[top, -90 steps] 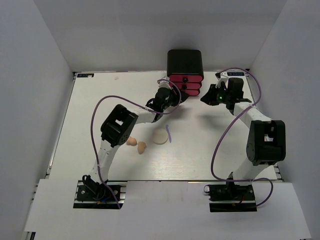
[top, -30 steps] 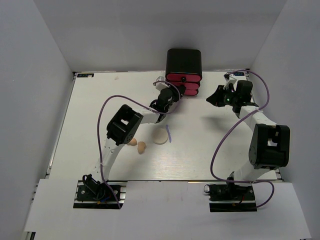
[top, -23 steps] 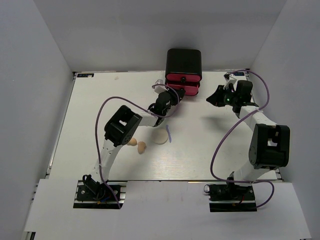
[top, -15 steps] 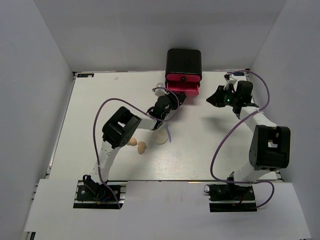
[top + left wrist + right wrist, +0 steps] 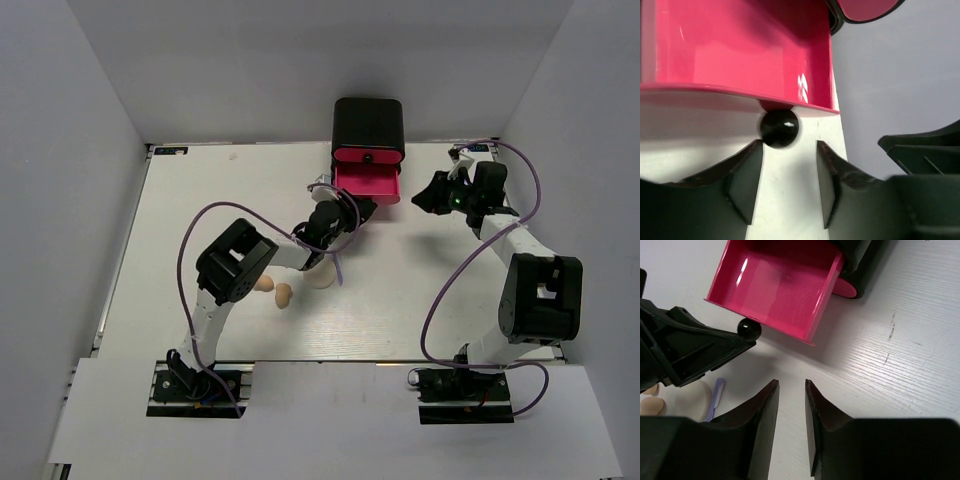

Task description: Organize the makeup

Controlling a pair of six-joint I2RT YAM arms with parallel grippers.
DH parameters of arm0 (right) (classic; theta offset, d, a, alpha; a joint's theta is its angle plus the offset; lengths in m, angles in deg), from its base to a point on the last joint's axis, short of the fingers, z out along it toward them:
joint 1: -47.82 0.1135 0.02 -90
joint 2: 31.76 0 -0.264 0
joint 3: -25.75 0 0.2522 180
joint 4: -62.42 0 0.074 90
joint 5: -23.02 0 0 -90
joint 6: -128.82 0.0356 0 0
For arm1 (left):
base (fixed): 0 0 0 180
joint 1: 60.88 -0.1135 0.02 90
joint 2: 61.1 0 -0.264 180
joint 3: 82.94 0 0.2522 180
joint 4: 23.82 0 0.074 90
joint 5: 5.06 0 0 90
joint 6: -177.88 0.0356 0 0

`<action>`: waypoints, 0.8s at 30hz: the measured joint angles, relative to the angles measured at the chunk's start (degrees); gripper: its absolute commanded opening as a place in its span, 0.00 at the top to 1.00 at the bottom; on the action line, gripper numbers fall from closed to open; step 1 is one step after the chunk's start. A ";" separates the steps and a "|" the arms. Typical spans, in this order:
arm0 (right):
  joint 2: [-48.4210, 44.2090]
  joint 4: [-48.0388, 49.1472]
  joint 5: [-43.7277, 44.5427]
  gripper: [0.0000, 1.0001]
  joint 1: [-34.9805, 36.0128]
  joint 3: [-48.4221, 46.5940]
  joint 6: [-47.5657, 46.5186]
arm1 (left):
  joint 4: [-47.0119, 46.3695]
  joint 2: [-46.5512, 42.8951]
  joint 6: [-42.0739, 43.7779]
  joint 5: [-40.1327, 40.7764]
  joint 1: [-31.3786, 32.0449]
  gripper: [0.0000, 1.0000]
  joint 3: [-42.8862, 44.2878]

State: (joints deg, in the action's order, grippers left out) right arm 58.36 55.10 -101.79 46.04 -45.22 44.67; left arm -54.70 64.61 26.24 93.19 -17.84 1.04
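Only its wrist view shows the left gripper parted, empty, just short of the glossy pink drawer's round black knob. Right gripper slightly parted, empty; round puff and egg-shaped sponges lie on the table.

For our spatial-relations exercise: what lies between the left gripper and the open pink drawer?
The round black knob of the pink drawer, just ahead of the left gripper; the left wrist view shows it.
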 measured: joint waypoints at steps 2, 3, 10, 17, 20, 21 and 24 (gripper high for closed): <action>-0.37 -0.31 -0.22 0.59 0.00 0.00 -0.33 | 0.61 -1.27 0.09 -0.13 0.07 0.33 -0.92; -0.57 -0.42 -0.37 0.58 0.00 0.00 -0.61 | 0.68 -2.10 0.11 -0.28 0.13 0.31 -1.62; -4.17 -0.96 -3.08 0.53 0.00 1.22 -3.89 | 0.90 -9.11 0.48 -0.31 0.31 0.25 -7.39; -7.26 -4.50 -7.72 0.53 0.02 2.71 -11.52 | 3.30 -14.62 1.22 -1.68 0.31 0.29 -10.84; -8.87 -8.59 -12.28 0.55 0.02 2.86 -18.67 | 6.91 -18.49 2.23 -2.71 0.31 0.36 -12.50; -9.20 -10.93 -14.60 0.57 0.04 2.86 -22.12 | 8.68 -20.31 2.80 -2.95 0.31 0.46 -13.11; -10.10 -16.81 -18.75 0.63 0.83 2.86 -30.60 | 14.80 -26.38 4.31 -3.26 0.13 0.75 -14.49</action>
State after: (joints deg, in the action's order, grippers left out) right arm 48.27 38.29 -120.54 46.87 -42.35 14.07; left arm -39.90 38.23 30.54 89.93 -17.70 -13.46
